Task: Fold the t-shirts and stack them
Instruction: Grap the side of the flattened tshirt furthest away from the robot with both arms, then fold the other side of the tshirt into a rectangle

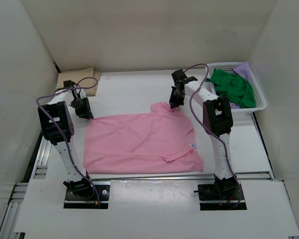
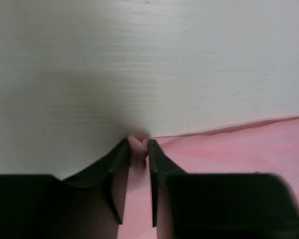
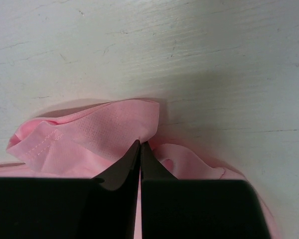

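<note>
Spreading across the middle of the white desk, toward its near edge, the pink t-shirt lies mostly flat. A white mesh basket sits at the far right corner, holding the crumpled green t-shirt with the light purple t-shirt under and behind it. The tan t-shirt lies at the far left corner. The left jaws are clamped on the pink t-shirt's far left corner, a fold of cloth pinched between them. The right jaws are pressed together on a bunched bit of its far right edge.
</note>
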